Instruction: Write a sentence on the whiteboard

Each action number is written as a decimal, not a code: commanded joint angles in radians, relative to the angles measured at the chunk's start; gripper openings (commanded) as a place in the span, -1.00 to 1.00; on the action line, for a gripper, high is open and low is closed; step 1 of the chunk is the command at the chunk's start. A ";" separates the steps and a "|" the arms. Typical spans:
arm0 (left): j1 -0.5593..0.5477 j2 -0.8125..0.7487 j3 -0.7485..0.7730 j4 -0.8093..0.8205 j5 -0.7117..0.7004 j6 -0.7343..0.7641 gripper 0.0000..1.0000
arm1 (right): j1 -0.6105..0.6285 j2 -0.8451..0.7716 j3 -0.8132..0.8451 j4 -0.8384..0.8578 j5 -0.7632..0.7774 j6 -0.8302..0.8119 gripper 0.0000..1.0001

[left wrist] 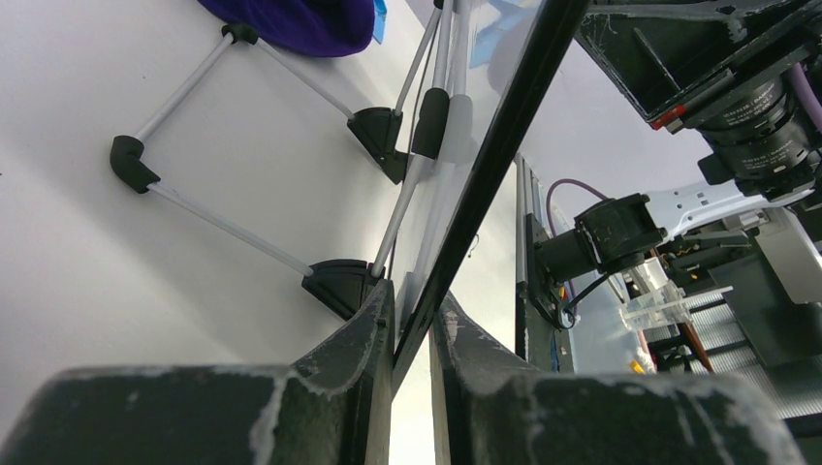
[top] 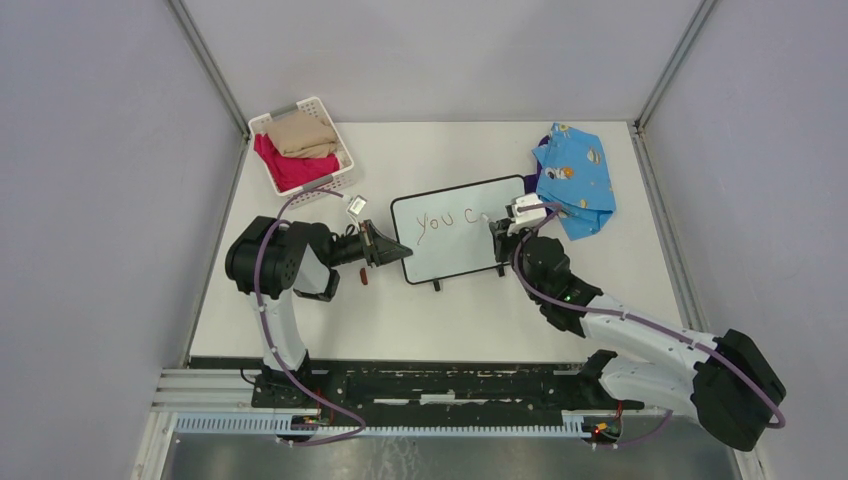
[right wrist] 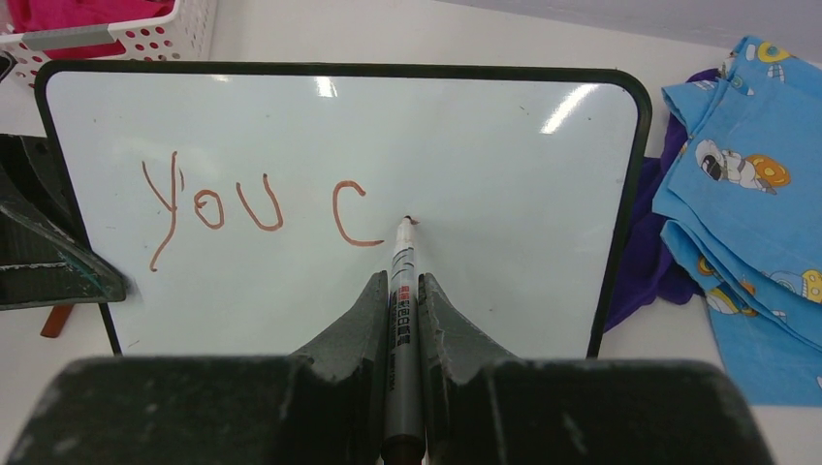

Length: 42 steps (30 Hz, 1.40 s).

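Whiteboard, small white rectangle with thin black frame (top: pixel 455 235), mid white table (top: pixel 450 320), long axis left-right, written face toward near edge, reads "YOU C" | left gripper (left wrist: pixel 412 312) clamped on its left edge | right gripper (right wrist: pixel 399 286) gripping grey marker pen (right wrist: pixel 403 260), tip touching board right of C.

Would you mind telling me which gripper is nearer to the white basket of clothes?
Left. The left gripper clamps the left edge of the whiteboard, close in front of the basket; the right gripper holds a marker over the board's right part, farther off.
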 commanded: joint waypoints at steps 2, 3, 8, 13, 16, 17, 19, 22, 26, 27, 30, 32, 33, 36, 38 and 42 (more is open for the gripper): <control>-0.002 0.021 -0.003 0.162 0.035 0.015 -0.96 | -0.003 0.023 0.064 0.072 -0.019 0.006 -1.00; -0.002 0.020 -0.003 0.158 0.035 0.018 -0.96 | -0.002 0.026 0.066 0.075 -0.019 0.007 -1.00; -0.002 0.020 -0.003 0.156 0.035 0.020 -0.96 | -0.004 0.039 0.073 0.072 -0.042 0.005 -1.00; -0.002 0.020 -0.003 0.153 0.034 0.020 -0.96 | -0.004 0.035 0.034 0.063 -0.051 0.023 -1.00; -0.002 0.020 -0.003 0.153 0.035 0.020 -0.96 | -0.003 0.019 -0.002 0.061 -0.050 0.037 -1.00; -0.002 0.020 -0.003 0.153 0.034 0.020 -0.96 | -0.003 0.013 -0.013 0.060 -0.048 0.039 -1.00; -0.002 0.021 -0.002 0.153 0.034 0.020 -0.96 | -0.003 -0.001 -0.030 0.055 -0.041 0.040 -1.00; -0.002 0.021 -0.003 0.152 0.035 0.020 -0.96 | -0.003 -0.022 -0.049 0.048 -0.027 0.039 -1.00; -0.002 0.024 -0.003 0.153 0.034 0.020 -0.96 | -0.003 -0.029 -0.043 0.040 -0.003 0.032 -1.00; -0.002 0.024 -0.003 0.153 0.035 0.020 -0.96 | -0.004 -0.029 -0.036 0.040 0.000 0.029 -1.00; -0.003 0.023 -0.003 0.153 0.035 0.020 -0.96 | -0.009 -0.023 -0.011 0.039 0.004 0.021 -1.00; -0.004 0.024 -0.004 0.152 0.035 0.020 -0.96 | -0.011 -0.016 0.010 0.036 0.006 0.016 -1.00; -0.004 0.025 -0.003 0.152 0.035 0.020 -0.96 | -0.012 -0.012 0.020 0.036 0.006 0.011 -1.00; -0.004 0.028 -0.003 0.153 0.035 0.019 -0.96 | -0.013 0.000 0.046 0.033 0.004 0.002 -1.00; -0.004 0.028 -0.003 0.152 0.034 0.019 -0.96 | -0.015 0.006 0.057 0.033 0.003 -0.002 -1.00; -0.004 0.027 -0.003 0.152 0.035 0.019 -0.96 | -0.019 0.016 0.069 0.033 -0.002 -0.005 -1.00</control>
